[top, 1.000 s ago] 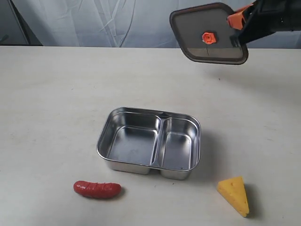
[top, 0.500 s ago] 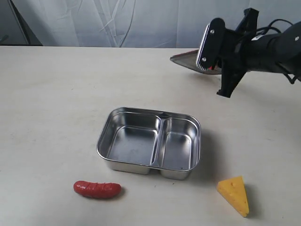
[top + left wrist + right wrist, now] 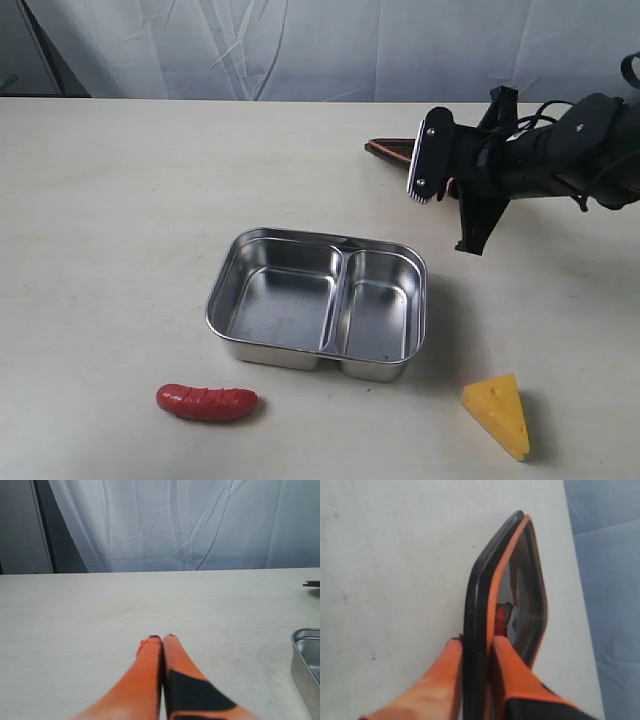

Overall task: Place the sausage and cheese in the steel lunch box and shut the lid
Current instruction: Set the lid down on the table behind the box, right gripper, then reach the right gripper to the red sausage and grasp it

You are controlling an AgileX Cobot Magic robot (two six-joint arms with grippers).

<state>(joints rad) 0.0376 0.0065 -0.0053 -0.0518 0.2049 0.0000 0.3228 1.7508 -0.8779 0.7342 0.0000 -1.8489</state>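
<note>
The steel lunch box (image 3: 285, 305) stands uncovered in the middle of the table, both compartments holding nothing. In front of it to the left lies the red sausage (image 3: 206, 402); the yellow cheese (image 3: 497, 413) wedge sits at the front right. My right gripper (image 3: 476, 642) is shut on the rim of the dark lid (image 3: 510, 585). That lid (image 3: 390, 150) shows edge-on, low over the table behind and right of the box. The left gripper (image 3: 162, 638) is shut on nothing over bare table, with the lunch box's (image 3: 305, 660) corner off to one side.
The right arm (image 3: 540, 160) stretches in from the right edge, its wrist plate facing the box. A white curtain hangs behind the table's far edge. Bare tabletop lies left of the box.
The right arm has come down with the lid, from high above the table to just over it. The lid has turned from facing the camera to edge-on. Box, sausage and cheese stayed put.
</note>
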